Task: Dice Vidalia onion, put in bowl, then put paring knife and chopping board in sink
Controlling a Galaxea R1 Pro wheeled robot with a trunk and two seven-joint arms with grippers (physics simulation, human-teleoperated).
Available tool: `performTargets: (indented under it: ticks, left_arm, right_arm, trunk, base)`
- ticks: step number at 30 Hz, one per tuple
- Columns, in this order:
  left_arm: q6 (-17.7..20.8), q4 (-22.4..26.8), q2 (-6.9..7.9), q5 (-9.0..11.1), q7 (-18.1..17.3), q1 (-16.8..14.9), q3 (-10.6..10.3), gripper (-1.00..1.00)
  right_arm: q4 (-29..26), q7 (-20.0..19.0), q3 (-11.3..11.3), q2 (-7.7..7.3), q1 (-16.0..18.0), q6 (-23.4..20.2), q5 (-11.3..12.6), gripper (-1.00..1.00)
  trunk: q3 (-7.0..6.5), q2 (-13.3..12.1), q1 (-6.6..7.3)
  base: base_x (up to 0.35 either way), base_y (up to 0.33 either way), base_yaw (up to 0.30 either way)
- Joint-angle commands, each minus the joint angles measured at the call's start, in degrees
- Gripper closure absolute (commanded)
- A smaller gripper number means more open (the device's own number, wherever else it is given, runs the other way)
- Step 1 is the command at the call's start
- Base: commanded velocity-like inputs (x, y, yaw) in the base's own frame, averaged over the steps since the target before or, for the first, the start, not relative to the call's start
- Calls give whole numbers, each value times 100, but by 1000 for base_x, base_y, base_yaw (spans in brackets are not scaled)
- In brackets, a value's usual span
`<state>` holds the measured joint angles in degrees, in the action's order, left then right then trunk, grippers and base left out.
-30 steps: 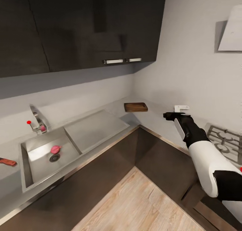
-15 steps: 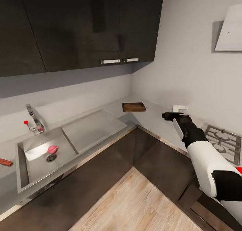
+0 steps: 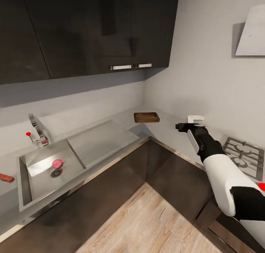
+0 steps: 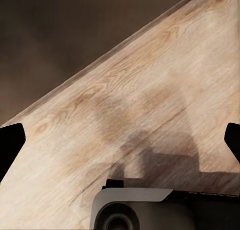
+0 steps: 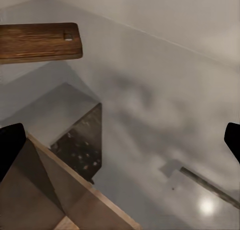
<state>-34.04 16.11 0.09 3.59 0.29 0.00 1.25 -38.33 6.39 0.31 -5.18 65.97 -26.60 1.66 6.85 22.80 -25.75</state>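
- we see the vidalia onion point(image 3: 57, 163) lying in the basin of the sink point(image 3: 25, 174), just beside the round drain point(image 3: 56, 173).
- the tap point(image 3: 35, 129) with its red knob point(image 3: 28, 134) stands at the back of the sink, and the flat drainboard point(image 3: 101, 141) runs from the basin toward the corner.
- the paring knife point(image 3: 6, 177) lies on the tabletop point(image 3: 162, 129) beyond the sink's far side, at the picture's edge, well apart from the onion.
- the chopping board point(image 3: 146, 117) rests in the corner of the tabletop; in the right wrist view it point(image 5: 37, 41) sits well ahead of the fingers.
- our right hand point(image 3: 179, 127) hangs over the tabletop near the corner, between the board and the gas hob point(image 3: 243, 156), its jaws spread wide and holding nothing.
- our left hand point(image 4: 120, 145) points down at the wooden floor point(image 4: 150, 104), its dark fingertips point(image 4: 10, 142) far apart at the picture's two edges, with nothing between them.
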Motion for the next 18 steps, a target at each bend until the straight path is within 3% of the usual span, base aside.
performTargets:
  ticks: [1, 9, 12, 18]
  left_arm:
    - [-23, 19, 0, 36, 1, 0, -11, -100]
    - [-103, 579, 7, 34, 6, 23, -10, -100]
    - [-637, 627, 8, 40, 11, 36, -12, -100]
    - [-820, 561, 1, 47, 14, 43, -14, -100]
  right_arm:
    - [-8, 20, 4, 6, 4, -30, 18, -100]
    - [-8, 20, 4, 26, 4, -30, 18, -100]
    - [-8, 20, 4, 26, 4, -30, 18, -100]
    - [-8, 20, 4, 26, 4, -30, 18, -100]
  trunk:
    - [11, 11, -3]
    - [11, 11, -3]
    - [11, 11, -3]
    - [11, 11, -3]
  base:
    - [0, 0, 0]
    - [0, 0, 0]
    - [0, 0, 0]
    - [0, 0, 0]
